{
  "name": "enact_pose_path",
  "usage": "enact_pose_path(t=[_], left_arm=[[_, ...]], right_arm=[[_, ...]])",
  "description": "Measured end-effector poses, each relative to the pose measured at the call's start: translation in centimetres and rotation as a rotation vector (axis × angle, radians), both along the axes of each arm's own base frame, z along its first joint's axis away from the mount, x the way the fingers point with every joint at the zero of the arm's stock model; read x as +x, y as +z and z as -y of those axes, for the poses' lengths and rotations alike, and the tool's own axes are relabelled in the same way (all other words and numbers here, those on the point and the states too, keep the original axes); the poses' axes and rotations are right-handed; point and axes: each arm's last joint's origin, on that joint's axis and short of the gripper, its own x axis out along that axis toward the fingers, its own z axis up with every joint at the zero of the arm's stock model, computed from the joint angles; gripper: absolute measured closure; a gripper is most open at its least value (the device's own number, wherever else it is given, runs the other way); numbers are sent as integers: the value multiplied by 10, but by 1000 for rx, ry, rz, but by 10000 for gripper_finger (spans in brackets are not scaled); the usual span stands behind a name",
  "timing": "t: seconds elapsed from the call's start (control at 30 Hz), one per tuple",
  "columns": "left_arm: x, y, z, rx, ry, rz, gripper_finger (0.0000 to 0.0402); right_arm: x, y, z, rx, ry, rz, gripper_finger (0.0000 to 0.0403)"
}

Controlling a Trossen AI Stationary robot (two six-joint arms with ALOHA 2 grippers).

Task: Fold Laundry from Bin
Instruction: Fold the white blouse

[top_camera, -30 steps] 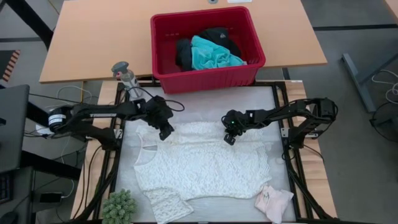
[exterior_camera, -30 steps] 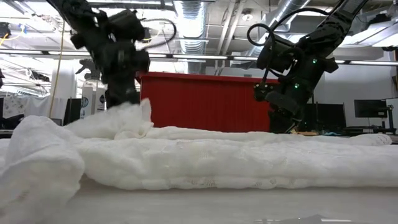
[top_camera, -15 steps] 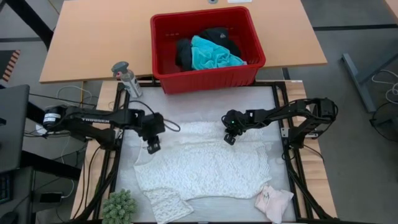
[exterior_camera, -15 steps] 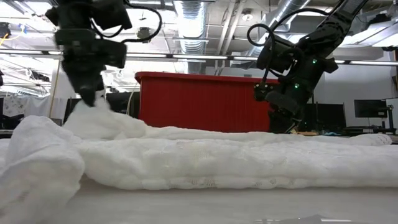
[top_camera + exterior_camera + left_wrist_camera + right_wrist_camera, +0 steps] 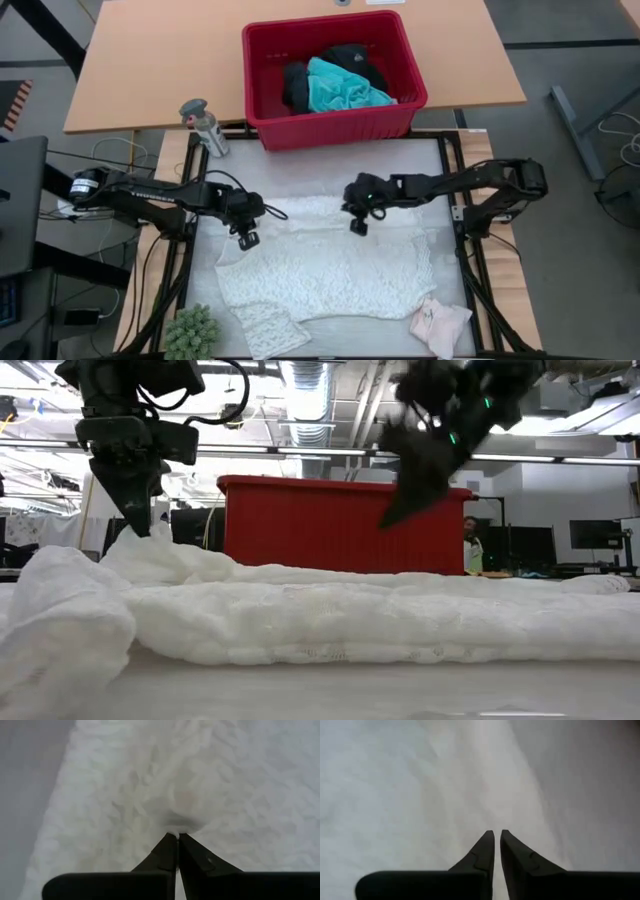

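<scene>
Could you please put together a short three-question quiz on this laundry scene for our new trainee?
1. True or false: the left gripper is pinching the white lacy top.
2. Which garment lies on top inside the red bin? A) turquoise shirt B) yellow towel C) striped sock
3. Fill in: the small pale pink piece lies on the mat beside the top's ____ corner, on the right arm's side.

Key: 1 true. 2 A, the turquoise shirt. 3 near.
</scene>
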Motion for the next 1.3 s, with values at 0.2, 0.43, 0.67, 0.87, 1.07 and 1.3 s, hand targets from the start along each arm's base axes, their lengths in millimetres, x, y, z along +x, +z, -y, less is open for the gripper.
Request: enact_pose_path(t=[0.2, 0.43, 0.67, 0.87, 1.07, 1.3], left_arm=[[1, 1, -1, 6, 39, 19, 401], [-3, 6, 0, -5, 27, 36, 401], [-12, 12, 0, 6, -23, 37, 401], [-14, 16, -1, 58, -36, 57, 401], [-14, 15, -1, 87, -59, 47, 401], [-12, 16, -2, 109, -48, 74, 401]], right_arm=[[56, 21, -39, -31, 53, 121, 275], [125, 10, -73, -168, 14, 165, 183], [162, -35, -112, -334, 103, 45, 205], [183, -45, -103, -345, 64, 44, 251], [190, -47, -97, -278, 121, 40, 261], [189, -49, -89, -325, 184, 1, 257]])
